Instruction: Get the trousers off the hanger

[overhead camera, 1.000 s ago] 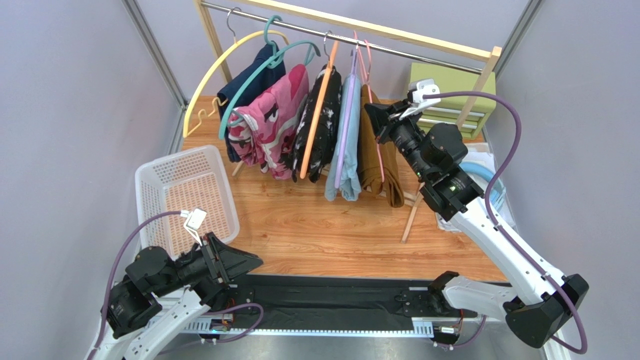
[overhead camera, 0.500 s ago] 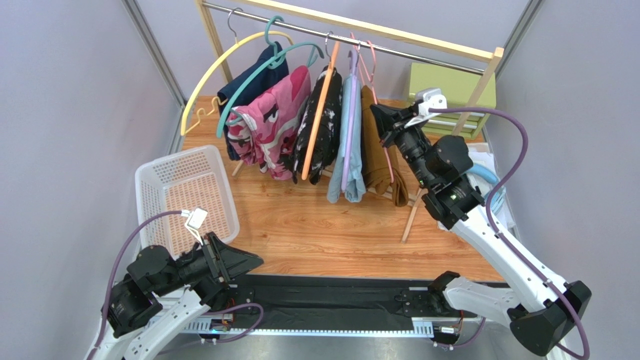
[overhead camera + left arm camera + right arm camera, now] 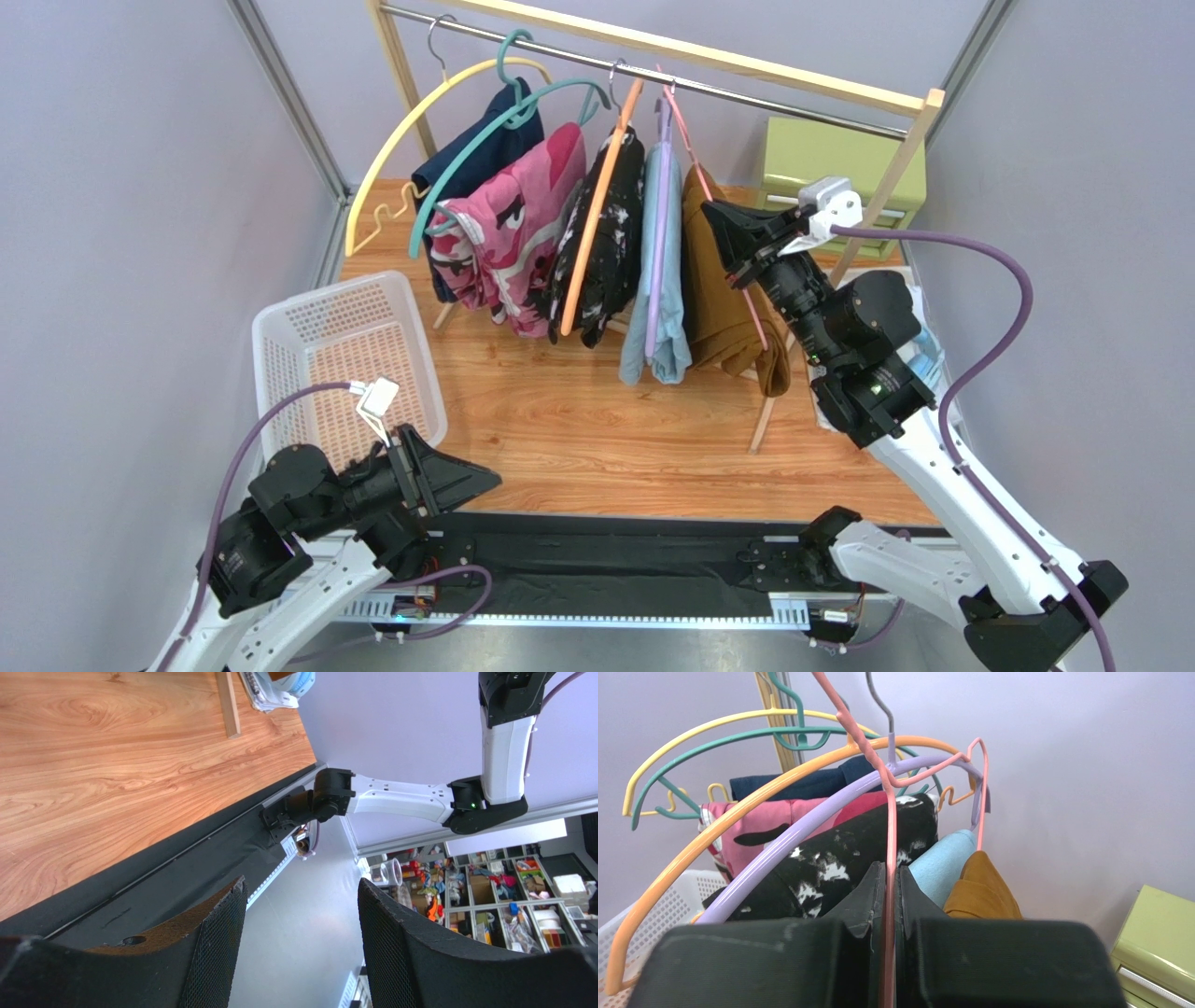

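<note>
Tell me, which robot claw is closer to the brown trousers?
The right claw. It is clamped on the pink hanger, right beside the trousers. The left claw sits open far away, near the white basket at the near edge of the table.

R wrist view: mustard-brown fabric trousers [image 3: 980,889] mostly hidden behind right gripper [image 3: 891,871] body; thin pink wire hanger [image 3: 890,826] bottom lost btwn fingers. White mesh plastic basket [image 3: 675,892] cut at left edge, pale green box [image 3: 1158,938] at right.

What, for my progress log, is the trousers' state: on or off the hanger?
On: the trousers drape over the hanger, pinched by the shut right gripper.
</note>
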You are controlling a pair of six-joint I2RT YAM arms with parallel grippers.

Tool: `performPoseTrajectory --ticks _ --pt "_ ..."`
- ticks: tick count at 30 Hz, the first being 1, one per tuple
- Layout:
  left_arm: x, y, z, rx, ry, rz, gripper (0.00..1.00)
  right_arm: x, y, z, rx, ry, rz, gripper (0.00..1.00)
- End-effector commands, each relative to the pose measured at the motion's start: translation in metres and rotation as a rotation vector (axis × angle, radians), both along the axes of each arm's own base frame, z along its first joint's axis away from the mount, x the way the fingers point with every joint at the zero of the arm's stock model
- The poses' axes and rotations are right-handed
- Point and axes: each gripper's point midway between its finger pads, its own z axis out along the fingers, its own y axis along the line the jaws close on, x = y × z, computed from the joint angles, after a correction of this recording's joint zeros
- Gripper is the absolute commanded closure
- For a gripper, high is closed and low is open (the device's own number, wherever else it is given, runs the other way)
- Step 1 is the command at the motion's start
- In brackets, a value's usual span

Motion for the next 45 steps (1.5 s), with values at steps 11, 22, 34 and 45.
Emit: performPoseTrajectory --ticks 11,22,34,45 --pt "-0.003 -0.025 0.04 -0.053 -0.077 -0.139 0.34 -0.054 -0.037 0.096 0.289 -0.037 0.046 1.0" --pt "-0.009 -0.051 0.115 -0.048 -0.259 -0.34 0.36 -0.081 -0.059 0.064 0.41 0.35 0.037 1.0" --pt "-0.03 -0.138 0.176 0.084 -0.545 -0.529 0.42 -0.117 -0.082 0.012 0.464 0.582 0.01 1.0" --pt "-0.031 -0.212 0.16 0.454 -1.026 -0.272 0.35 -0.144 -0.09 -0.003 0.567 0.717 0.041 1.0"
